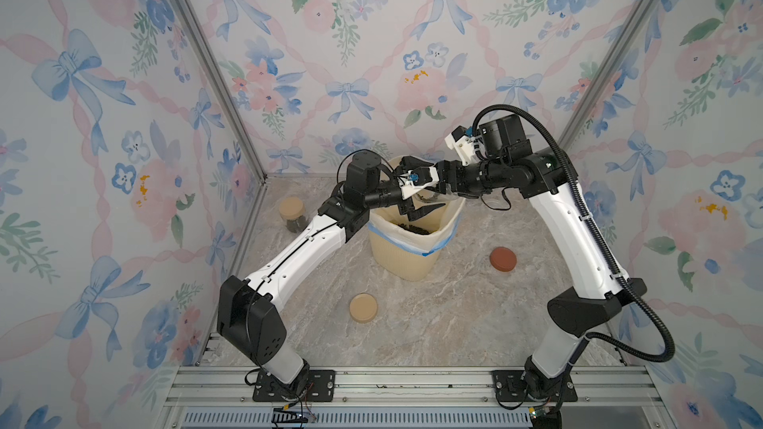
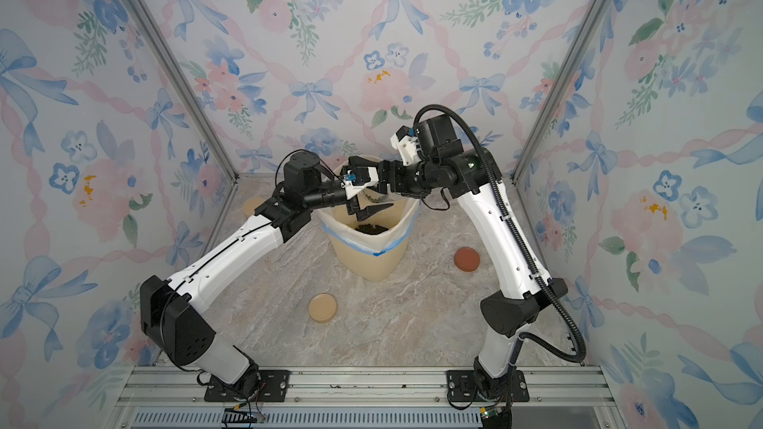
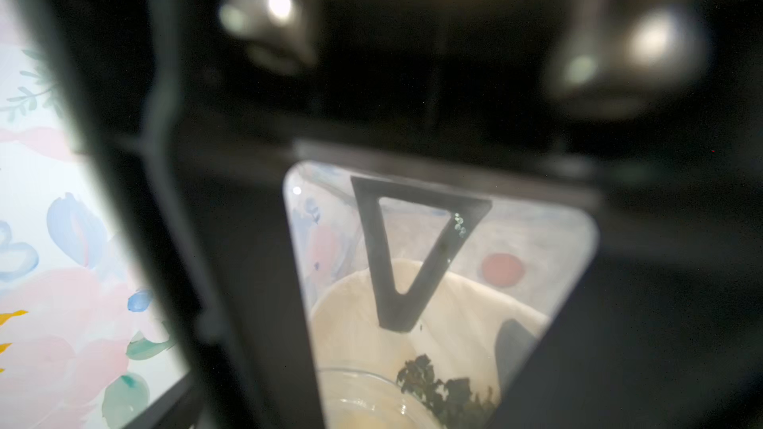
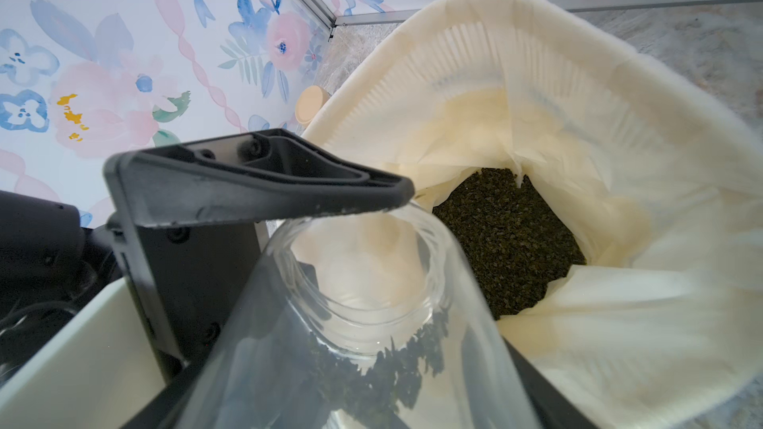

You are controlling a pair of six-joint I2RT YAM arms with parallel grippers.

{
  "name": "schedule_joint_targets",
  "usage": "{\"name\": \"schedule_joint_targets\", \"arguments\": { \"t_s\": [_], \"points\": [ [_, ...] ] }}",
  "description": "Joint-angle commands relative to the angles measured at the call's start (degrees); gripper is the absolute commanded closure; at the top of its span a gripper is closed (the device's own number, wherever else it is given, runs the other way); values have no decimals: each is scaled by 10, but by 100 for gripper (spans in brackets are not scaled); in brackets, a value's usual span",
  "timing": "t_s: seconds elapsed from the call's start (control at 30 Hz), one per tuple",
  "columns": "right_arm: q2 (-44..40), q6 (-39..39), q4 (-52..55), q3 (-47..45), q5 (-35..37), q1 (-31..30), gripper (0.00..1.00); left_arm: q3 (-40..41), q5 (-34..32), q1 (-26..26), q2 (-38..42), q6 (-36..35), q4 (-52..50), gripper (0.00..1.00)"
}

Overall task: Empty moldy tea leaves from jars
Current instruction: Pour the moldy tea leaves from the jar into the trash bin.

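In both top views the right gripper (image 1: pixel 434 185) pinches an open jar (image 1: pixel 425 199) tipped over the cream bin (image 1: pixel 406 257), which stands at the far middle of the table (image 1: pixel 454 315). The left gripper (image 1: pixel 420 211) hangs just beside the jar above the bin's mouth, fingers spread wide and holding nothing. Tea leaves (image 1: pixel 415 229) lie heaped in the liner. A lidded jar (image 1: pixel 292 216) with dark leaves stands far left. A tan lid (image 1: pixel 363 307) lies near left and a reddish-brown lid (image 1: pixel 503 259) to the right. The left wrist view is blurred and shows a triangular finger (image 3: pixel 392 262) over the bin. In the right wrist view the jar's mouth faces into the bin with leaves lying on its lower wall. A black finger of the left gripper sits at its rim; I cannot tell whether it touches.
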State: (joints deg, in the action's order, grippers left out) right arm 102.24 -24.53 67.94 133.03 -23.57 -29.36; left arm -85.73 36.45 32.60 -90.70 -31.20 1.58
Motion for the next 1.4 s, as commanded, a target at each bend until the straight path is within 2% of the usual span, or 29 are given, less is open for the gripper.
{"name": "schedule_joint_targets", "arguments": {
  "t_s": [0.0,0.17,0.27,0.4,0.47,0.63,0.73,0.87,0.97,1.37],
  "points": [
    [-4,-6,-26,8,-7,-7,40,-16,-2,2,-7,9,-6,2],
    [-5,-6,-26,7,-8,-9,40,-22,-5,3,-10,9,-6,6],
    [-8,-7,-28,0,-8,-9,40,-27,-5,3,-13,9,-6,16],
    [-13,-11,-39,-14,-11,-9,40,-30,-2,4,-17,28,-6,25],
    [-14,-13,-40,-13,-13,-8,40,-29,0,4,-16,29,-6,33],
    [-14,-16,-39,-13,-18,-3,38,-25,0,4,-16,31,-6,38],
    [-17,-18,-37,-13,-21,3,31,-22,-1,4,-13,28,-6,43],
    [-24,-16,-35,-14,-20,7,10,-25,10,2,-11,28,-5,52],
    [-27,-12,-28,-14,-22,11,0,-27,12,2,-12,30,-5,53],
    [-43,-2,-23,-23,-21,25,3,-24,20,-1,-6,45,8,55]
  ]
}}
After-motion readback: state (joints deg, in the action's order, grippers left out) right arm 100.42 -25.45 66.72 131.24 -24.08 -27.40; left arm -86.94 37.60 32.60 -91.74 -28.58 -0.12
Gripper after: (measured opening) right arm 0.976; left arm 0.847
